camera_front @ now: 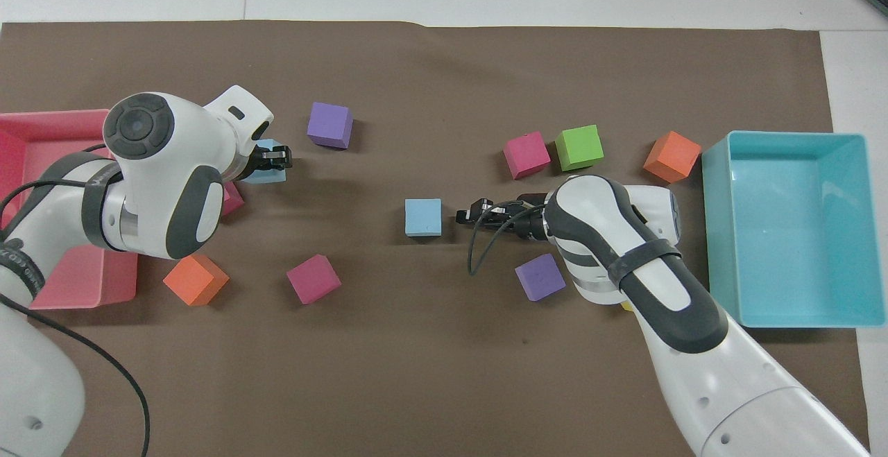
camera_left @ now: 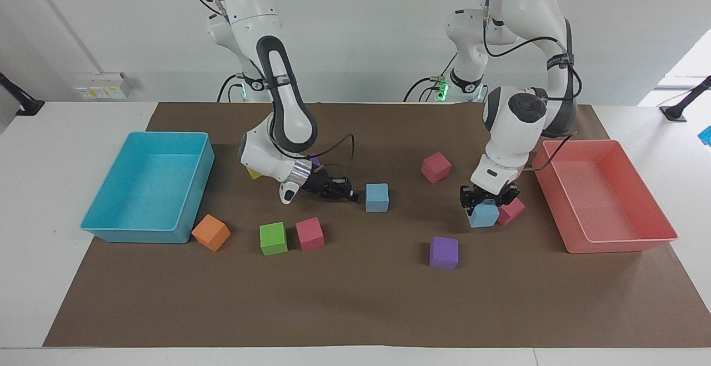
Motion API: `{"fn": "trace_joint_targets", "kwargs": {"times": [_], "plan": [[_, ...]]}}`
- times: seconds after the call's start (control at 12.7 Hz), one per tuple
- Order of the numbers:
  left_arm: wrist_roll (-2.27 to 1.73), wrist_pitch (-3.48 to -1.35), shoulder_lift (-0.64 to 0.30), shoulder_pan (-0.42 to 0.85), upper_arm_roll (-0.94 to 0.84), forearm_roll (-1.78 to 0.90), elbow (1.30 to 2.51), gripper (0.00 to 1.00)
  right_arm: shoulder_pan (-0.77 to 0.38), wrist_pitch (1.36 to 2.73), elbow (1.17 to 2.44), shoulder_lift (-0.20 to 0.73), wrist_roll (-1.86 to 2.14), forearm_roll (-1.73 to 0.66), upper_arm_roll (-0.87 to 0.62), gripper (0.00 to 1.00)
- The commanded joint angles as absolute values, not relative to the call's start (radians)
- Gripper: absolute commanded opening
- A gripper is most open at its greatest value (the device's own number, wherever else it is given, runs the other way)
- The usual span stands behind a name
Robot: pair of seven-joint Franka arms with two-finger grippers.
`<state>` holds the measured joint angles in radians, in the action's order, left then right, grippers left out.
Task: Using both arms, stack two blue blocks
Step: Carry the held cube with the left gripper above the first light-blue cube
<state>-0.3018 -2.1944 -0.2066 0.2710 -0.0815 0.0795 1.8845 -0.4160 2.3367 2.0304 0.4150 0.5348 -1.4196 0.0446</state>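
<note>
On the bench (camera_left: 355,310) we have two blue blocks well apart, and the coming move turns on how one lies from the other. The free blue block (camera_left: 377,197) sits on the brown mat near the middle, toward the right arm's end from the held blue block (camera_left: 483,214), and a little nearer to the robots.

We judge that the left arm must carry its load sideways toward the middle, then down onto the free one.

The left claw (camera_left: 484,202) points down and is clamped on the held blue block, which appears lifted well above the mat beside a pink block (camera_left: 510,211) and near the pink tray (camera_left: 622,238).

The right claw (camera_left: 351,192) slants down, low over the mat, its tip just beside the free blue block on the side toward the right arm's end. It is shut. It waits there.
</note>
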Motion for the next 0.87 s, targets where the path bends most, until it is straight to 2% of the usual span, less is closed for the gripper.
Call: {"fn": "trace_joint_targets", "kwargs": {"times": [0.0, 0.16, 0.31, 0.55, 0.79], "plan": [[-0.391, -2.167, -0.215, 0.360, -0.072, 0.107, 1.853, 0.28, -0.414, 2.355, 2.042, 0.413, 0.574, -1.453, 0.040, 0.00], [-0.432, -2.169, -0.221, 0.408, -0.075, 0.101, 1.826, 0.28, -0.414, 2.355, 2.043, 0.413, 0.574, -1.453, 0.040, 0.00], [-0.472, -2.143, -0.265, 0.472, -0.077, 0.101, 1.775, 0.29, -0.414, 2.355, 2.043, 0.413, 0.574, -1.453, 0.040, 0.00], [-0.527, -2.163, -0.276, 0.506, -0.078, 0.092, 1.766, 0.28, -0.414, 2.356, 2.043, 0.413, 0.574, -1.453, 0.040, 0.00], [-0.601, -2.164, -0.348, 0.552, -0.078, 0.084, 1.694, 0.28, -0.414, 2.355, 2.043, 0.413, 0.574, -1.453, 0.040, 0.00]]}}
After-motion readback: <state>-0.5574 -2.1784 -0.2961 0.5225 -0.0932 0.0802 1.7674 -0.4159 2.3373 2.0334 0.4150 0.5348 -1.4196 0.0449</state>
